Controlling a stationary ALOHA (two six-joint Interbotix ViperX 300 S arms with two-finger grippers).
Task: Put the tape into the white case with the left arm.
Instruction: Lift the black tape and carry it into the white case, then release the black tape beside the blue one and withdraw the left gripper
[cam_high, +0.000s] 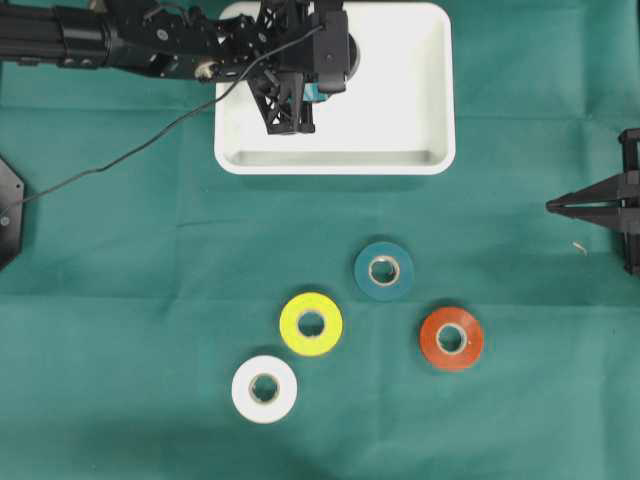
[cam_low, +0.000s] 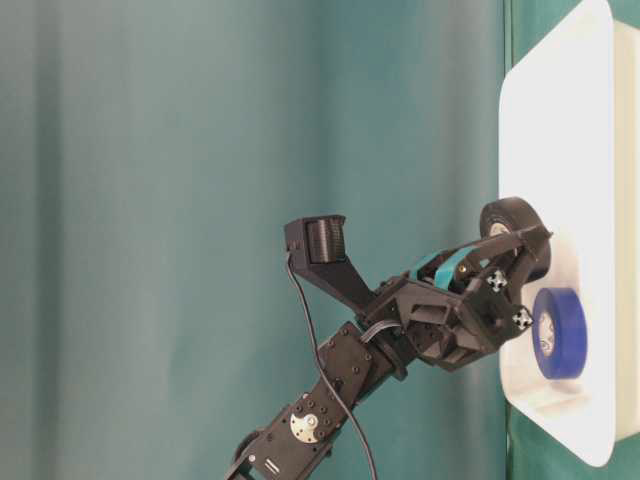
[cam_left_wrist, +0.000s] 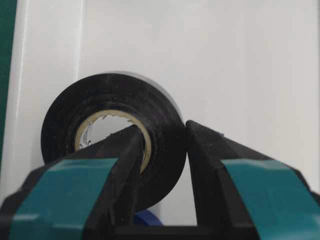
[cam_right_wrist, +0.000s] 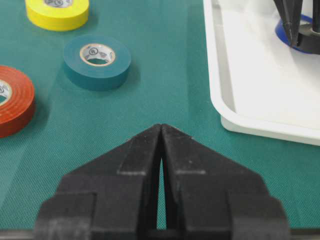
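Note:
My left gripper (cam_left_wrist: 165, 127) is shut on a black roll of tape (cam_left_wrist: 100, 95): one finger goes through the core and the other presses on the outside. The roll lies nearly flat inside the white case (cam_left_wrist: 225, 60), close to its floor. I cannot tell if it touches the floor. From overhead the left gripper (cam_high: 343, 62) and black tape (cam_high: 354, 55) are over the back middle of the white case (cam_high: 420, 100). At table level the tape (cam_low: 505, 215) sits at the left gripper's tips (cam_low: 525, 245) by the case (cam_low: 560, 120). My right gripper (cam_right_wrist: 161, 127) is shut and holds nothing.
A blue roll (cam_low: 558, 332) lies in the case under the left wrist. On the green cloth in front lie a teal roll (cam_high: 384, 270), a yellow roll (cam_high: 311, 323), a red roll (cam_high: 451, 339) and a white roll (cam_high: 264, 389). The right gripper (cam_high: 550, 206) rests at the right edge.

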